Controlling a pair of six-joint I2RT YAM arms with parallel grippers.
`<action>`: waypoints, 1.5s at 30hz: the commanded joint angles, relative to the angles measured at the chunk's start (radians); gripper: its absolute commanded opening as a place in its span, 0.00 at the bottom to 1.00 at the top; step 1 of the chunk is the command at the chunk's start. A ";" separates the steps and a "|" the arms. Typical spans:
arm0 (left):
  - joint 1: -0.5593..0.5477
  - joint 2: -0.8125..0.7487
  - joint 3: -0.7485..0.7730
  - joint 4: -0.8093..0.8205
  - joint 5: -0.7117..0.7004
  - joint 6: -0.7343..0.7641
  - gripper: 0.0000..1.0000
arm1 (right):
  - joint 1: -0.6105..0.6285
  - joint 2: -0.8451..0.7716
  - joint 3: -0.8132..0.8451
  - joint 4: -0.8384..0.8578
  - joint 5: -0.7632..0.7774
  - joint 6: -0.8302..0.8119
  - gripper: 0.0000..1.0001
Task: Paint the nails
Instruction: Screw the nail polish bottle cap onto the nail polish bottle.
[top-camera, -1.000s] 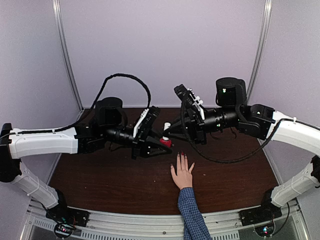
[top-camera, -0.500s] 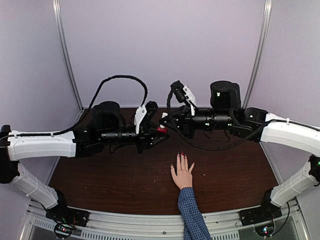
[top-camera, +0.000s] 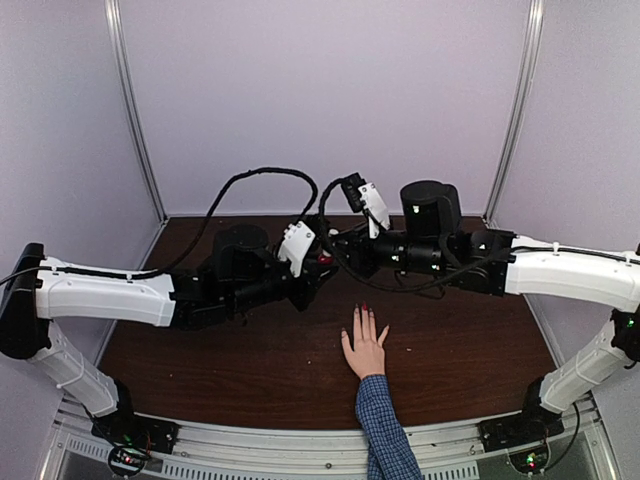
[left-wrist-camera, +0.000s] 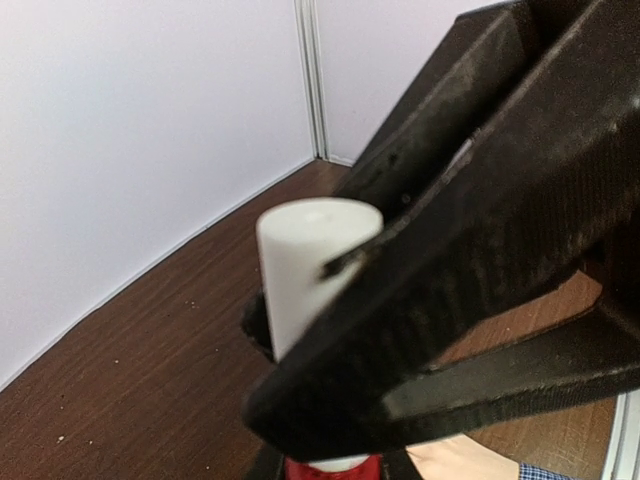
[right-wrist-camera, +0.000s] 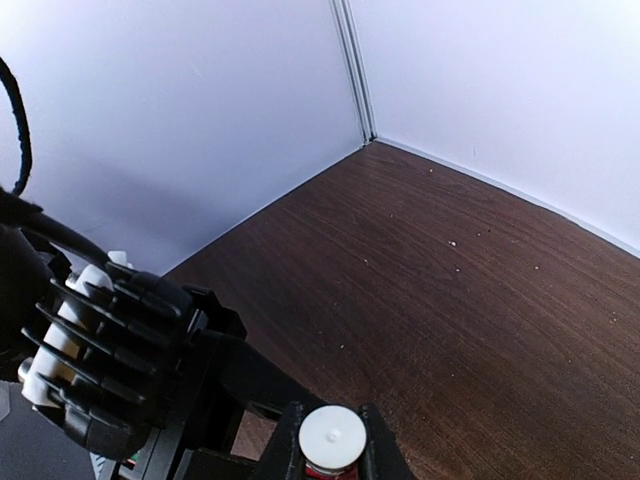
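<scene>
The nails (top-camera: 363, 308) sit at the fingertips of a light-skinned hand (top-camera: 365, 347) that lies flat on the brown table (top-camera: 200, 360), fingers slightly spread and pointing away from the arm bases; a dark red dot shows at the middle fingertips, the rest too small to tell. A blue checked sleeve (top-camera: 385, 432) runs from the wrist to the table's near edge. Beyond the fingertips and up-left of the hand, raised off the table, the small red polish bottle (top-camera: 323, 260) with its white cap (left-wrist-camera: 312, 265) hangs between the two arms. The left gripper (top-camera: 312, 270) has its fingers pinching the bottle's body from the hand's left side; the right gripper (right-wrist-camera: 332, 445) has its fingers clamped on the cap, coming from the hand's right side. Purple walls (top-camera: 330, 90) close in the table behind the hand
</scene>
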 joint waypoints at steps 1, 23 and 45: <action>0.008 -0.018 0.028 0.130 -0.088 0.017 0.00 | 0.010 -0.014 -0.028 -0.033 0.042 0.026 0.08; 0.012 -0.111 0.086 -0.186 0.607 0.193 0.00 | -0.024 -0.256 -0.042 -0.139 -0.436 -0.247 0.55; 0.011 -0.035 0.148 -0.162 1.001 0.173 0.00 | -0.002 -0.196 0.033 -0.200 -0.801 -0.336 0.32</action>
